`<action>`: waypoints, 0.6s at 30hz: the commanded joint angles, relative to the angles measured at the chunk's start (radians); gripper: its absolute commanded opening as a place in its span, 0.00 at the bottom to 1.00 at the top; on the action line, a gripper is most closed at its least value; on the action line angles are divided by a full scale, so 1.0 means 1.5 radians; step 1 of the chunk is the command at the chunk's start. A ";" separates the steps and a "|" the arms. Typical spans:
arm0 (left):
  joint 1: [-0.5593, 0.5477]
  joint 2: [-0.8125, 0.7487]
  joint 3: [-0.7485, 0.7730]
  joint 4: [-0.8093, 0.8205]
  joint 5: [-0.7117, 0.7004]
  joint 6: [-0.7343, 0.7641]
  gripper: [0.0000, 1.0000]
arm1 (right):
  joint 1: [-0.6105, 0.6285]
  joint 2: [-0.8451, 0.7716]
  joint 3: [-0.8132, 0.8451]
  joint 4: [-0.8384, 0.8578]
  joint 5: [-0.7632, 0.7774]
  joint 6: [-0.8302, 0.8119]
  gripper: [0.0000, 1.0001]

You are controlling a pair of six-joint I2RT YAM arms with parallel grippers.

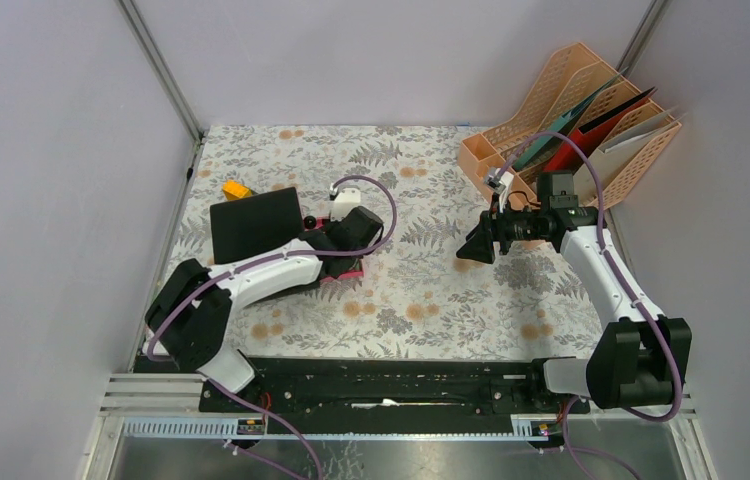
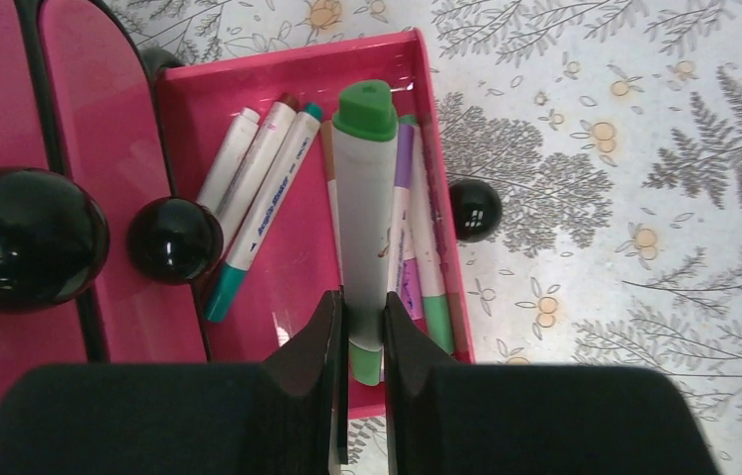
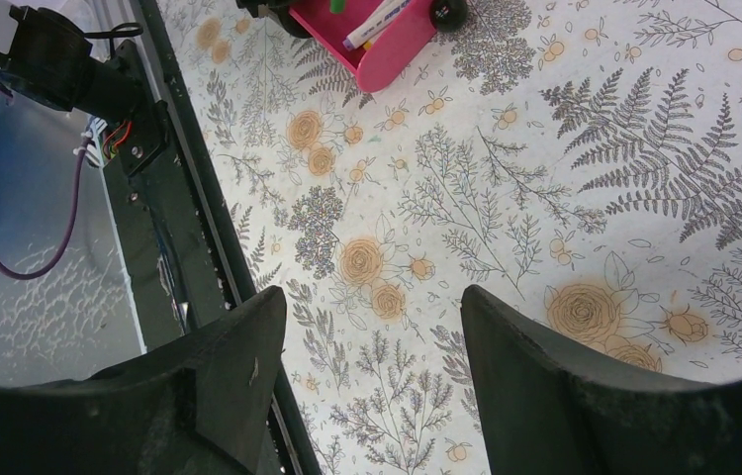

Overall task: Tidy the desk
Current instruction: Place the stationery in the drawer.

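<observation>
Pinching green-capped marker [image 2: 365,188]: left hand [image 2: 362,305]; right hand [image 3: 372,307] spread.

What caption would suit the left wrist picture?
Left pincer grips a green-capped marker over a pink tray of pens on the desk.

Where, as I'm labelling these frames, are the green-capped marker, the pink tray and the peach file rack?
green-capped marker [image 2: 365,218]: left wrist view, on its pale barrel.
pink tray [image 2: 296,285]: left wrist view, on its bare floor.
peach file rack [image 1: 551,85]: top external view, on its lattice side wall.
</observation>
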 commanded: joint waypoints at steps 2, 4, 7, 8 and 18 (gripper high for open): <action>0.011 0.016 0.032 -0.013 -0.055 0.018 0.15 | -0.002 -0.019 0.011 -0.008 0.002 -0.015 0.72; 0.014 0.023 0.036 -0.018 -0.064 0.018 0.20 | -0.002 -0.019 0.009 -0.008 0.003 -0.017 0.72; 0.018 0.032 0.045 -0.022 -0.072 0.018 0.33 | -0.001 -0.019 0.008 -0.009 0.003 -0.020 0.72; 0.017 0.033 0.048 -0.023 -0.069 0.019 0.37 | -0.001 -0.020 0.008 -0.010 0.003 -0.021 0.72; 0.017 -0.017 0.040 0.026 0.080 0.067 0.45 | -0.003 -0.026 0.008 -0.015 0.005 -0.029 0.72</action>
